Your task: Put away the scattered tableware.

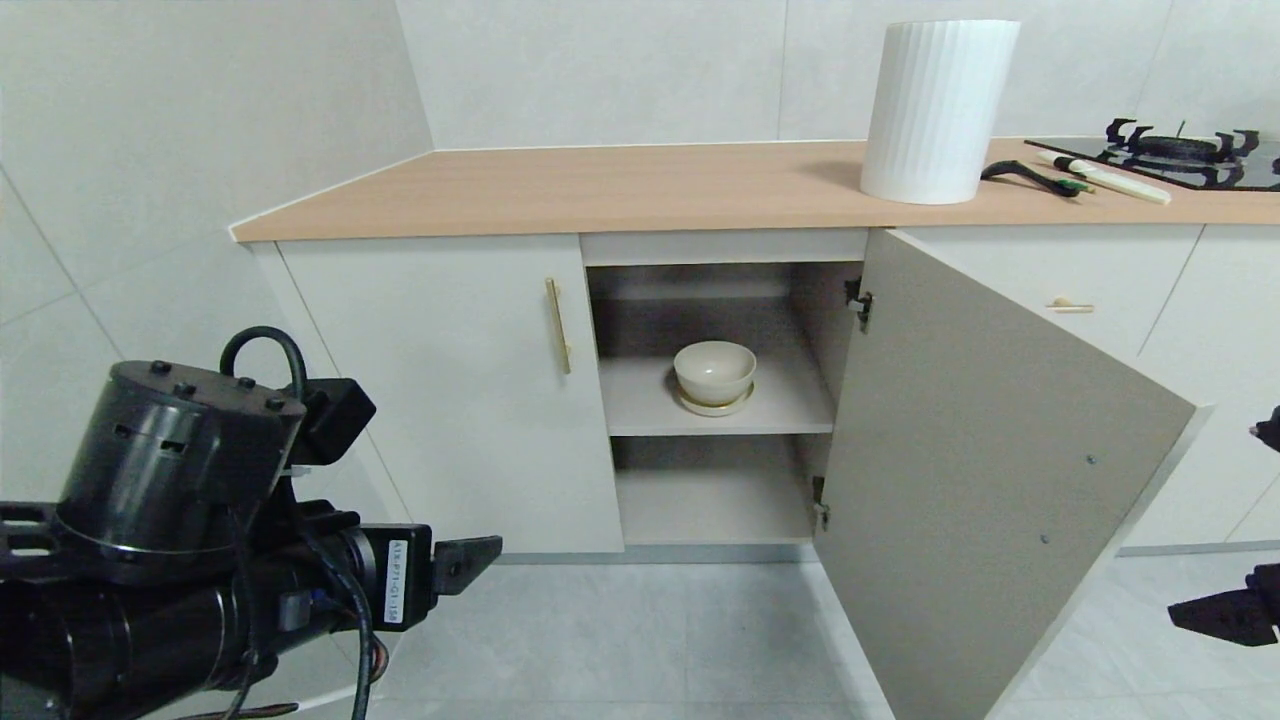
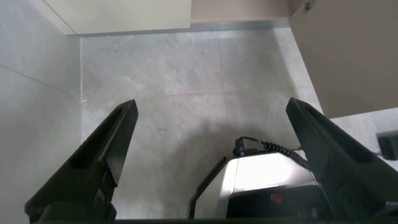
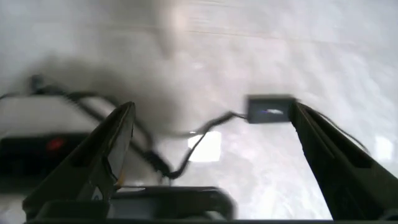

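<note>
While the left gripper (image 2: 211,155) hangs low over the grey floor tiles (image 2: 186,81), its two dark fingers (image 2: 102,165) stand wide apart. In the head view this gripper (image 1: 465,560) sits at the lower left, in front of the closed cabinet door (image 1: 440,390). The right gripper (image 3: 211,162) is likewise spread, its two fingers (image 3: 99,165) well separated above pale floor. In the head view it (image 1: 1225,612) shows at the right edge, beyond the open door (image 1: 980,470).

Between the two arms the cabinet stands with one door closed and one swung open toward the robot's right. The closed door carries one slim gold handle (image 1: 557,325), set upright near its inner edge. Inside are two shelves. On the upper shelf (image 1: 640,405) one cream bowl (image 1: 714,370) sits upright on one small plate (image 1: 712,406), toward the middle of the shelf. The lower shelf (image 1: 700,500) lies beneath it.

Above runs one wooden countertop (image 1: 600,190). One tall white ribbed container (image 1: 937,110) stands on it over the open door's hinge side. Just beside that container lie two long utensils, a dark-handled one (image 1: 1030,178) and a cream-coloured one (image 1: 1110,182); I cannot tell what kind they are. Beyond them is one black gas hob (image 1: 1180,150). Below the counter, one small gold knob (image 1: 1070,305) shows on the drawer front.
</note>
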